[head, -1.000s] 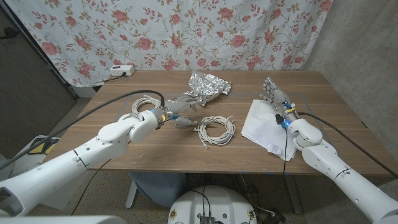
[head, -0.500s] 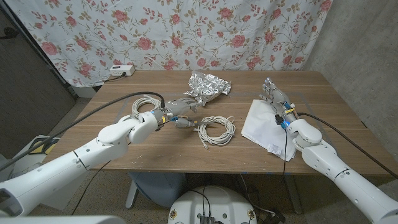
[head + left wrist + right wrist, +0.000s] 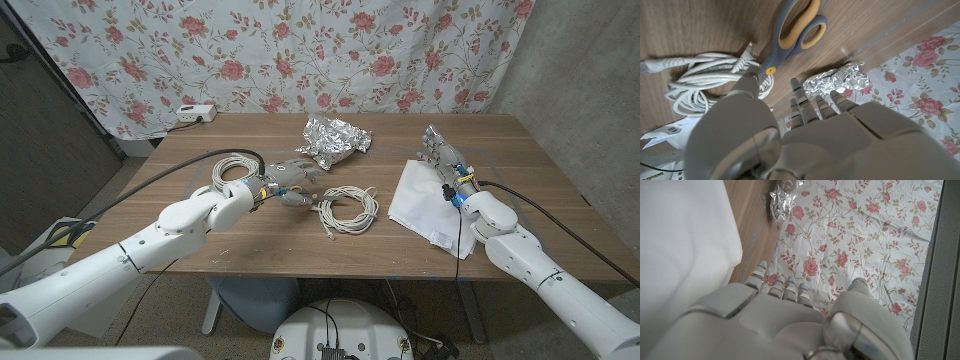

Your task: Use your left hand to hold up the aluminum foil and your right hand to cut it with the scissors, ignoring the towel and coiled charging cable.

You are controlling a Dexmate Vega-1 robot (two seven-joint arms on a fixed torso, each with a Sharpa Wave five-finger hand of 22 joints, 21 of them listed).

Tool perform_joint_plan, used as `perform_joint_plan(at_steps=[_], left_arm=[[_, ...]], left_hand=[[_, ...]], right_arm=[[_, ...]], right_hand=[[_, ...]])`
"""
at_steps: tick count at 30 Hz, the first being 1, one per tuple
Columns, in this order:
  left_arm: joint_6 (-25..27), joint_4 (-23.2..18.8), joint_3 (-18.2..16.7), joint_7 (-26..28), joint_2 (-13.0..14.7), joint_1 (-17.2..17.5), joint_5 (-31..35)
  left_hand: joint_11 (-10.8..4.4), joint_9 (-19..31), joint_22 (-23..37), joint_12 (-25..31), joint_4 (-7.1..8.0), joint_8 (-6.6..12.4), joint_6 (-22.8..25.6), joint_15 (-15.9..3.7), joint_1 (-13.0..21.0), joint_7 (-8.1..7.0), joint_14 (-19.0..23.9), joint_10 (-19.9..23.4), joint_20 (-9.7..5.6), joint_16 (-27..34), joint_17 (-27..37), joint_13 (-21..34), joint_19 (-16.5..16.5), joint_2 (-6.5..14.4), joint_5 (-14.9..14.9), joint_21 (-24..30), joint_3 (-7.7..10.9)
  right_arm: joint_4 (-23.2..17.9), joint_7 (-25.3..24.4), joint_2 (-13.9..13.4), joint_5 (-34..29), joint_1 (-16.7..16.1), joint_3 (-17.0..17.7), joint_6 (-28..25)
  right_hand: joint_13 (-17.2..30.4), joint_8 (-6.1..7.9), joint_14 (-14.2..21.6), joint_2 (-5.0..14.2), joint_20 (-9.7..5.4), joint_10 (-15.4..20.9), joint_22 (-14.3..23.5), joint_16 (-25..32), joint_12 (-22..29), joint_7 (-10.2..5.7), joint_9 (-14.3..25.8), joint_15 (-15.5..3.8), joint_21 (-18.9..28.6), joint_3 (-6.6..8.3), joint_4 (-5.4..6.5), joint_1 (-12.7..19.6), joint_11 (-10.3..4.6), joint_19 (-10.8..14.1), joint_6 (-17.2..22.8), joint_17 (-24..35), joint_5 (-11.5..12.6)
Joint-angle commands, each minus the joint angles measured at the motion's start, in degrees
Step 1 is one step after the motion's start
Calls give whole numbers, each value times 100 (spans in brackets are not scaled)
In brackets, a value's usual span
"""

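Observation:
The crumpled aluminum foil (image 3: 335, 140) lies at the far middle of the wooden table (image 3: 530, 160). My left hand (image 3: 290, 178) hovers just short of it, open, fingers stretched toward the foil (image 3: 837, 82) and holding nothing. The scissors (image 3: 792, 32), with grey and yellow handles, lie on the table beneath that hand, partly hidden in the head view (image 3: 299, 198). My right hand (image 3: 441, 153) is open over the far edge of the white towel (image 3: 425, 200), fingers pointing up, well away from the scissors.
A white coiled charging cable (image 3: 346, 208) lies just right of the scissors. Another cable coil (image 3: 232, 165) sits left of my left hand. A white power strip (image 3: 195, 114) is at the table's far left edge. A floral curtain (image 3: 300, 50) hangs behind.
My left hand has drawn slightly back from the foil toward the near side. The right hand has hardly moved.

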Motion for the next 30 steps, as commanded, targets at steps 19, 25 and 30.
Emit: perform_joint_plan(at_steps=[19,25,30], left_arm=[[-41,142,143,-66,-103,-106,93],[-38,147,146,-62,-112,-110,80],[-23,156,165,-106,-106,-121,98]], left_hand=[[6,35,14,8,-28,121,546,-14,129,-2,80,182,-4,12,11,26,82,98,24,-1,2],[10,40,15,1,-5,122,601,-15,103,6,85,193,2,12,12,27,81,111,21,-2,-20],[22,45,15,17,16,114,644,-62,81,6,143,267,-4,34,17,29,100,145,23,4,-38]], right_arm=[[-41,-35,-12,15,0,11,-54],[-41,-32,-13,3,9,-1,-61],[-24,-23,0,-5,11,-5,-30]], right_hand=[[24,12,-66,7,-15,-33,21,50,20,-2,27,-15,34,23,-48,78,19,-28,-25,17,-1],[24,12,-68,10,-16,-35,21,51,19,-5,27,-13,33,29,-51,77,3,-29,-24,18,-1],[25,13,-69,12,-14,-31,21,51,21,-3,27,-12,33,33,-52,74,10,-31,-23,20,-1]])
